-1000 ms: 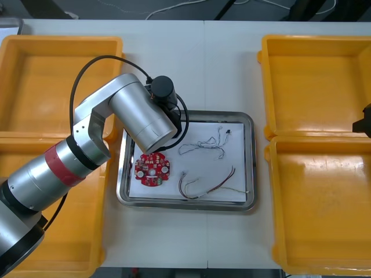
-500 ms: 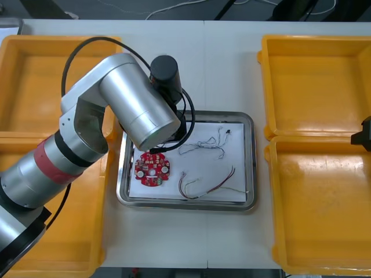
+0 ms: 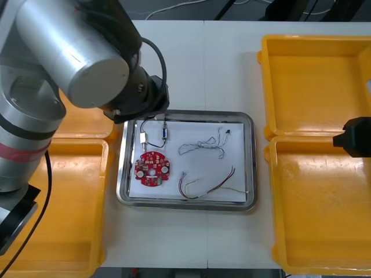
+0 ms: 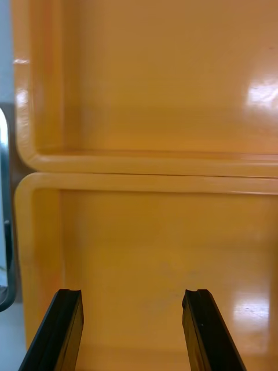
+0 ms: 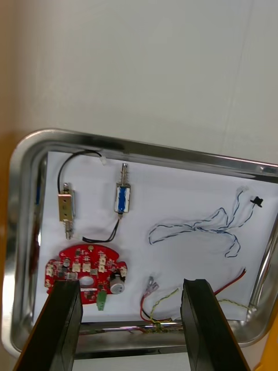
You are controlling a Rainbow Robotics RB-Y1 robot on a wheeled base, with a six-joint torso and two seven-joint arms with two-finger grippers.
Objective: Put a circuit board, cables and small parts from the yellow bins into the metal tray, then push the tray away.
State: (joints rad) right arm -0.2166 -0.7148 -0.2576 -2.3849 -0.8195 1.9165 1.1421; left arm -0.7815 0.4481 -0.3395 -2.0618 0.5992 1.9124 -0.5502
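Table [image 3: 191, 69]: left arm [image 3: 69, 52] high over tray [image 5: 174, 153], fingers [image 5: 63, 324] spread; right fingers [image 4: 202, 330] spread over bins [image 4: 162, 87], moving toward the tray.

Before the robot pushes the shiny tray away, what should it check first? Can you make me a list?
1. Red circuit board lies in the metal tray: ok.
2. Blue and white cable in the tray: ok.
3. Red and yellow cable in the tray: ok.
4. Small metal parts in the tray: ok.
5. Left tool open, holding nothing, above the tray: ok.
6. Right tool open, off over the right yellow bins: ok.
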